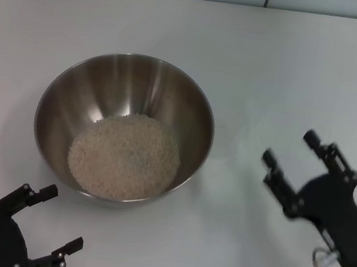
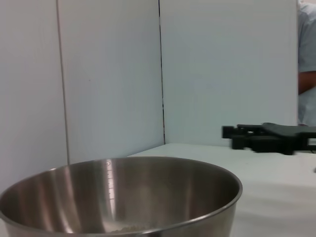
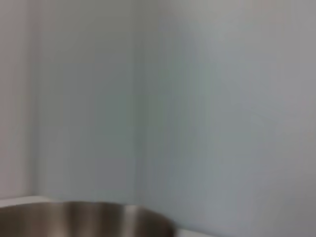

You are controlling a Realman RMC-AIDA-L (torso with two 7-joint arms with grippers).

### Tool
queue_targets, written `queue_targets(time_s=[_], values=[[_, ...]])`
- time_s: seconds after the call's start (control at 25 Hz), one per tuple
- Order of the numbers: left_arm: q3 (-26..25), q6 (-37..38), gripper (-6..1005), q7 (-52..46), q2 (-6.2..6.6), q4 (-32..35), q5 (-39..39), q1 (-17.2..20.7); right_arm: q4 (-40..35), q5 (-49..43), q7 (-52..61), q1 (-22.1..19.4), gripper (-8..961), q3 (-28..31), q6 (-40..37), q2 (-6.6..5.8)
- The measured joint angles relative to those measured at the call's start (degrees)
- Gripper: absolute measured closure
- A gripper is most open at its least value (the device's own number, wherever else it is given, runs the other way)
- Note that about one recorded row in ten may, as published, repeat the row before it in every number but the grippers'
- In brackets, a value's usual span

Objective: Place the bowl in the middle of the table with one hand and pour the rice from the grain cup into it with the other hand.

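White and smooth, the table carries everything in view. Steel comes next — the bowl stands on the table just ahead of the left gripper and well off to the inner side of the right gripper, touching neither. Rice lies as a pale heap over the bowl's bottom. Both grippers hover empty with their fingers spread apart: the left one near the table's front edge, its fingertips pointing toward the bowl's near rim; the right one out beside the bowl — over bare tabletop. From the left wrist view, the right gripper shows beyond the bowl's rim.
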Motion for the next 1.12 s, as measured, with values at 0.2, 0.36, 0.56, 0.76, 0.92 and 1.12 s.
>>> queue_targets(time_s=[0.2, 0.36, 0.56, 0.76, 0.92, 1.12], values=[[0.0, -0.2, 133, 0.0, 0.03, 0.0, 0.0, 0.1, -12.4, -6.5, 10.3, 1.2, 251, -9.5, -6.9, 0.73], [0.0, -0.1, 133, 0.0, 0.03, 0.0, 0.0, 0.2, -18.9, -7.8, 13.7, 1.9, 194, -12.1, -7.8, 2.90], [0.0, 0.0, 133, 0.0, 0.03, -0.2, 0.0, 0.4, -19.1, -7.8, 15.4, 2.6, 181, -13.1, -7.6, 2.90], [0.0, 0.0, 133, -0.1, 0.00, -0.1, 0.0, 0.3, -19.1, -7.8, 15.4, 2.9, 181, -13.2, -7.5, 2.98], [0.0, 0.0, 133, -0.1, -0.05, -0.5, 0.0, 0.0, -18.9, -7.9, 15.9, 3.5, 182, -14.3, -7.4, 3.00], [0.0, 0.0, 133, -0.1, -0.06, -0.5, 0.0, -0.1, -18.8, -7.9, 16.8, 4.2, 181, -15.1, -6.0, 3.12]])
